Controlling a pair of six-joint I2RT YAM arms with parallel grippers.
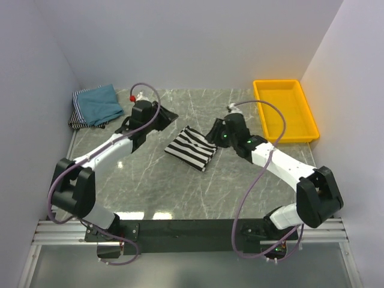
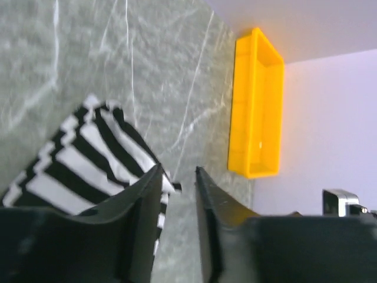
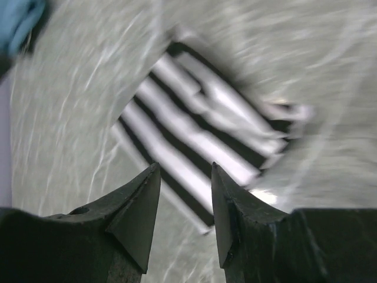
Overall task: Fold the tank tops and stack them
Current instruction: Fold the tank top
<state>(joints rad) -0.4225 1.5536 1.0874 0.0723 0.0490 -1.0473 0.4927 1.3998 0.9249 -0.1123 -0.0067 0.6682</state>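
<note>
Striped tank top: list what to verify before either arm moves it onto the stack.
1. Black-and-white striped tank top folded compactly on the table: ok.
2. Left fingers apart, nothing between them: ok.
3. Right fingers apart and empty, over the striped top: ok.
4. Teal tank top at the far left corner, upper face uncovered to receive the next piece: ok.
5. Yellow tray at the far right, away from the route to the stack: ok.
6. Right wrist view sharp enough to choose a grasp edge: not ok, it is blurred.
</note>
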